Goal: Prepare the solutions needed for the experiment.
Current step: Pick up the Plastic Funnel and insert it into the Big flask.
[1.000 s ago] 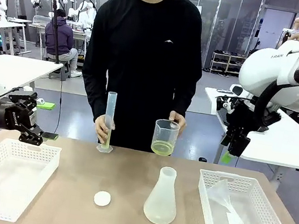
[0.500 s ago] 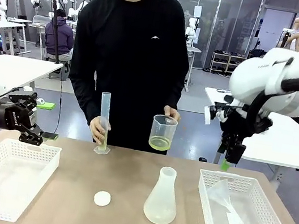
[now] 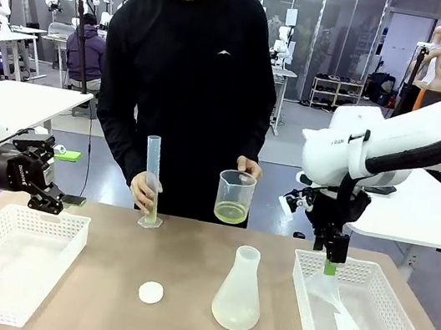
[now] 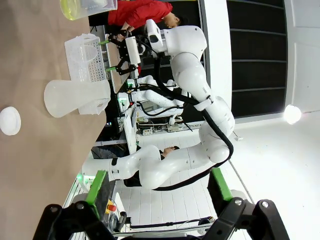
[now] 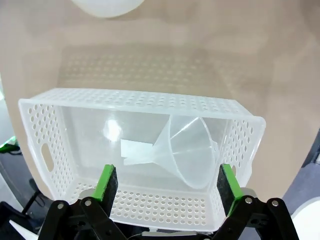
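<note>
Your right gripper (image 5: pixel 166 177) has dropped in over the last second. It now hangs with fingers spread and empty above the funnel (image 5: pixel 187 150), in the basket (image 5: pixel 135 97) right of the flask (image 3: pixel 238 291). Judgement: funnel pickup is next. Left gripper (image 4: pixel 158 180), far left of the flask, is spread and unmoved. The solutions (image 3: pixel 230 214) are in the person's beaker (image 3: pixel 236 186), held up behind the flask.

A lab: white worktables (image 3: pixel 13 99), measuring cylinder (image 3: pixel 151 177), beaker (image 3: pixel 235 191), flask (image 3: pixel 238 293).

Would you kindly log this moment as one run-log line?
right gripper: open over funnel in basket | left gripper: open | person: holds beaker of solution, cylinder
</note>
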`<action>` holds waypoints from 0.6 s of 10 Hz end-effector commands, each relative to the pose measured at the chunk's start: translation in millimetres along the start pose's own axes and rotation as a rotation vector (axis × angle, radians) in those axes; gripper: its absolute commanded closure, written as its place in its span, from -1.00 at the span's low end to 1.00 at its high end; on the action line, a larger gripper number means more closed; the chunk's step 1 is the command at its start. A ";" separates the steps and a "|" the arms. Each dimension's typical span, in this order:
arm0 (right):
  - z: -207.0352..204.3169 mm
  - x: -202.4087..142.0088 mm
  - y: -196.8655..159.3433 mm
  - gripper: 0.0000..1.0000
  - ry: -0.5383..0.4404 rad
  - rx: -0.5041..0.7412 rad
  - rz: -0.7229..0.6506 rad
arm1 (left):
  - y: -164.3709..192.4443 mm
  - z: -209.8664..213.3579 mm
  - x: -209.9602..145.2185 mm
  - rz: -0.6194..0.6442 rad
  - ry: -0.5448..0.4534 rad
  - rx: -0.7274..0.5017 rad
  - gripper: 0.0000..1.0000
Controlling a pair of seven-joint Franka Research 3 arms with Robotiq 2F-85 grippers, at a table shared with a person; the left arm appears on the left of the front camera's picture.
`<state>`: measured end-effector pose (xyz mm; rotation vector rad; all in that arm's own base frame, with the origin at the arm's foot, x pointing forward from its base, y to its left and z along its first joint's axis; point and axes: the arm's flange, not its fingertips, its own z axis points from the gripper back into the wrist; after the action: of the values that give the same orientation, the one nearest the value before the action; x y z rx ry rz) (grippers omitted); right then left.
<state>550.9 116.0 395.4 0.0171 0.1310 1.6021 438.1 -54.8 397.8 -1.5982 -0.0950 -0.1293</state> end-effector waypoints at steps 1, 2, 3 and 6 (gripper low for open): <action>-1.2 4.6 -15.8 -1.00 0.051 0.045 -0.001 | -0.3 -0.1 -0.9 -0.009 0.001 -0.003 -1.00; -7.6 7.1 -19.7 -1.00 0.075 0.074 0.013 | -0.3 -0.1 -0.9 -0.009 0.001 -0.003 -1.00; -14.2 9.2 -23.8 -1.00 0.097 0.106 0.017 | -0.3 -0.1 -0.9 -0.009 0.001 -0.003 -1.00; -30.9 11.1 -30.5 -1.00 0.155 0.183 0.031 | -0.3 -0.1 -0.9 -0.009 0.001 -0.003 -1.00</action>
<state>568.5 121.9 357.8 0.0490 0.3594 1.6380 438.0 -54.8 397.8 -1.5982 -0.0950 -0.1293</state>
